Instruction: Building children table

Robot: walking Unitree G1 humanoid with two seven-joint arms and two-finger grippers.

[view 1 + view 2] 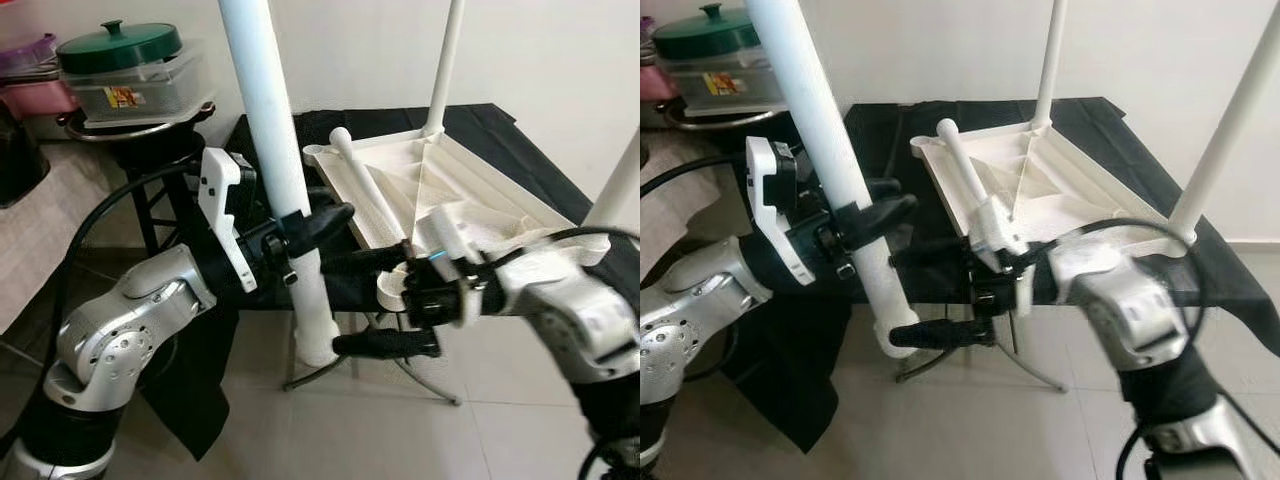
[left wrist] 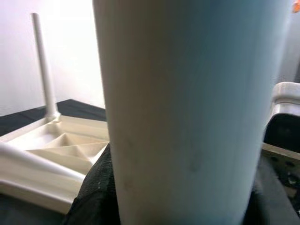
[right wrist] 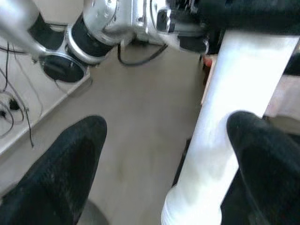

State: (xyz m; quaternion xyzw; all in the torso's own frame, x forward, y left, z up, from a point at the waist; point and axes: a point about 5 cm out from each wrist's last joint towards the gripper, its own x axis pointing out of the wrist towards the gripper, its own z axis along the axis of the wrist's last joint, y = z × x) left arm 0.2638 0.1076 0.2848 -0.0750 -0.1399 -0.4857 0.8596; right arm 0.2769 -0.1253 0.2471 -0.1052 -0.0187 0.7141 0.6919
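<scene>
Head views: left gripper [image 1: 300,232] clenched on a loose white leg [image 1: 272,150], held upright off the near edge of the black table [image 1: 500,130]; right gripper [image 1: 385,300] spread wide beside the leg's lower end; upturned white tabletop [image 1: 470,185] on the black table. Left wrist: leg [image 2: 187,112] close up. Right wrist: fingers [image 3: 70,159] apart.

In the upper left of the frame, a clear plastic container [image 1: 135,88] with a green knobbed lid [image 1: 118,46] sits on a metal pan [image 1: 140,125], beside a pink container [image 1: 40,95]. A black cloth [image 1: 500,150] covers the folding stand at centre, above a pale tiled floor [image 1: 380,430].
</scene>
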